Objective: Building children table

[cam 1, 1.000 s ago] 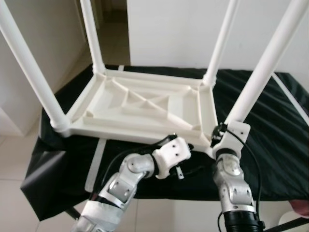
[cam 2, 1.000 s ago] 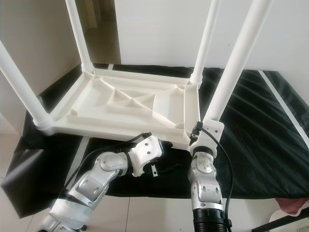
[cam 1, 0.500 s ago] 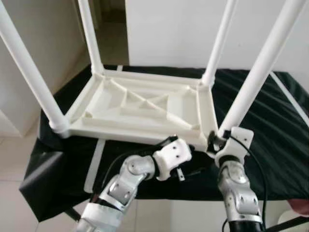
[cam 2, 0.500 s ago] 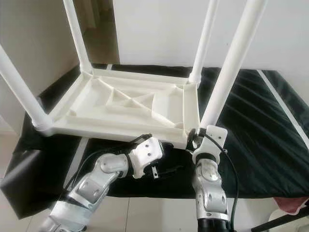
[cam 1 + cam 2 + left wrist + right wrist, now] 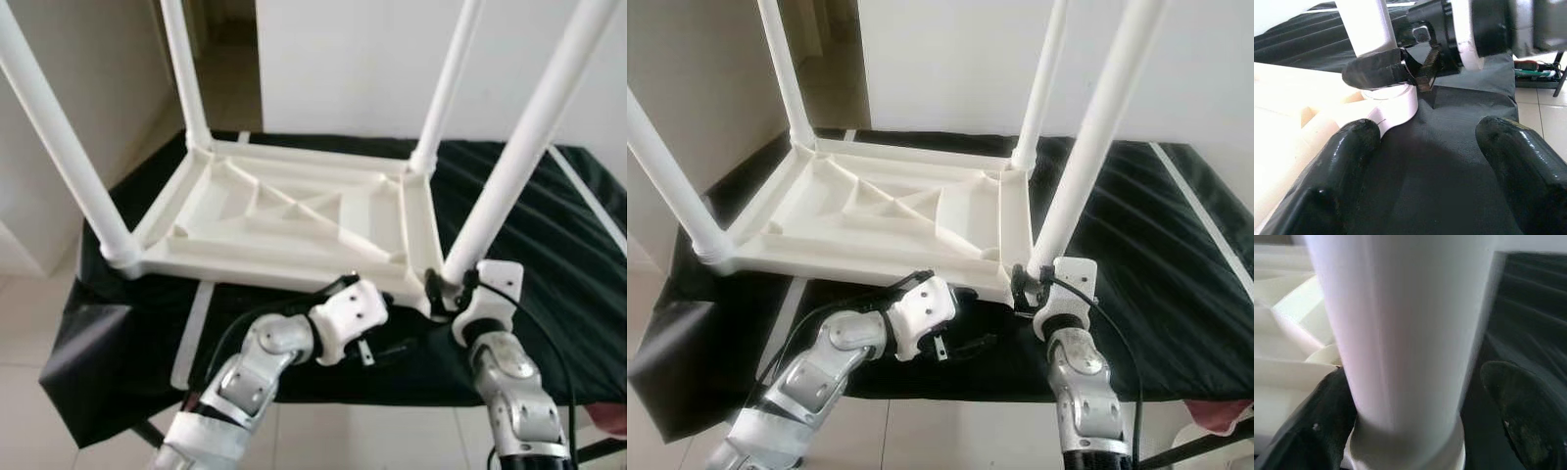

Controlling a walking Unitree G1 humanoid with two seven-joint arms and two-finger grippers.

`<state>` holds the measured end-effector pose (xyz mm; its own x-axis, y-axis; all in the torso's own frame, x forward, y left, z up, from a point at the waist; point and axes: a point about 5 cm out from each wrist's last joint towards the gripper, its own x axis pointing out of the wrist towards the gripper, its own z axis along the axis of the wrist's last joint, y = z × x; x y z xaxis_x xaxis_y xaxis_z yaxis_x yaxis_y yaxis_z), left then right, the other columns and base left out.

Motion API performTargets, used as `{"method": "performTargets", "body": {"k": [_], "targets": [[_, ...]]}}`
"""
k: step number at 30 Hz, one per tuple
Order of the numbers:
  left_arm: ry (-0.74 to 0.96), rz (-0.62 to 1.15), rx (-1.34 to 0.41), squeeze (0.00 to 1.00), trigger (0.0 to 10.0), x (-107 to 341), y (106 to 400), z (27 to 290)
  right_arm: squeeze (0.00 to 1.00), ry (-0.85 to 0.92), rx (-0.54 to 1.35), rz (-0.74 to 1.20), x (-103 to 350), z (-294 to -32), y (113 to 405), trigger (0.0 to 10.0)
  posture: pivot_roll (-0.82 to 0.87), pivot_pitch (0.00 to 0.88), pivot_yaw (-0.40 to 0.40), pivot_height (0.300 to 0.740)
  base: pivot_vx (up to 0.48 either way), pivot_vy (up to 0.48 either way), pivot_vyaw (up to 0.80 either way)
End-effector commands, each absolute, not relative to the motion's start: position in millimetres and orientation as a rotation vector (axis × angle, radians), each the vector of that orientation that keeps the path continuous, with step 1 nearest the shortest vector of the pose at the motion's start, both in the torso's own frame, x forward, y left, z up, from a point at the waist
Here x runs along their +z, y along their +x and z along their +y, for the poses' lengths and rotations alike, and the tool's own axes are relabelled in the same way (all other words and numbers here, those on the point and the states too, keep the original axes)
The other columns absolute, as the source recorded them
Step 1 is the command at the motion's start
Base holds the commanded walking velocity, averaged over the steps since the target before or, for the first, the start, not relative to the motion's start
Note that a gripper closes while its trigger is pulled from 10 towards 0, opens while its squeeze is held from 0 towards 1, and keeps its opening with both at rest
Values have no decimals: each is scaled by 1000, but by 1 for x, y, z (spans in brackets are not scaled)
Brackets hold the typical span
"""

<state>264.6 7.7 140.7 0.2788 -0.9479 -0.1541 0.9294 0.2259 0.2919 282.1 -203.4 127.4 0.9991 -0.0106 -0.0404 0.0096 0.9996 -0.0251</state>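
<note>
Left eye view: table [image 5: 294,215] upside down on black cloth [image 5: 549,245], long axis across, legs up.
Right gripper [image 5: 1415,421]: spread around near-right leg [image 5: 519,166].
Left gripper [image 5: 1425,161]: wide open, empty, near edge.

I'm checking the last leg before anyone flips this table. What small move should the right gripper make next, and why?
Probably close the right gripper on the near right leg and press it down. Its fingers straddle the leg just above the corner socket, one touching, one apart. The left gripper hovers open beside that corner.
</note>
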Motion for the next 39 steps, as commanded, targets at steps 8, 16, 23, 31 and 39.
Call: {"method": "performTargets", "body": {"k": [8, 16, 23, 31, 39], "targets": [[371, -96, -1241, 0, 10000, 150, 274, 4, 0, -76, 167, 1, 141, -209, 286, 10000, -7, 0, -21, 740, 0, 0, 0], [379, -91, -1292, 0, 10000, 150, 275, 3, 0, -151, 309, 47, 130, -209, 291, 549, -13, 0, -18, 740, 0, 0, 0], [380, -88, -1313, 0, 10000, 148, 273, 0, 0, -170, 334, 71, 122, -217, 294, 0, -14, 0, -9, 740, 0, 0, 0], [389, -96, -1310, 0, 10000, 151, 279, 0, 0, -164, 301, 70, 120, -222, 292, 10000, -28, 0, 13, 740, 0, 0, 0], [391, -103, -1325, 0, 10000, 152, 279, -1, 0, -95, 253, 61, 120, -220, 291, 10000, -40, 0, 11, 740, 0, 0, 0]]}}
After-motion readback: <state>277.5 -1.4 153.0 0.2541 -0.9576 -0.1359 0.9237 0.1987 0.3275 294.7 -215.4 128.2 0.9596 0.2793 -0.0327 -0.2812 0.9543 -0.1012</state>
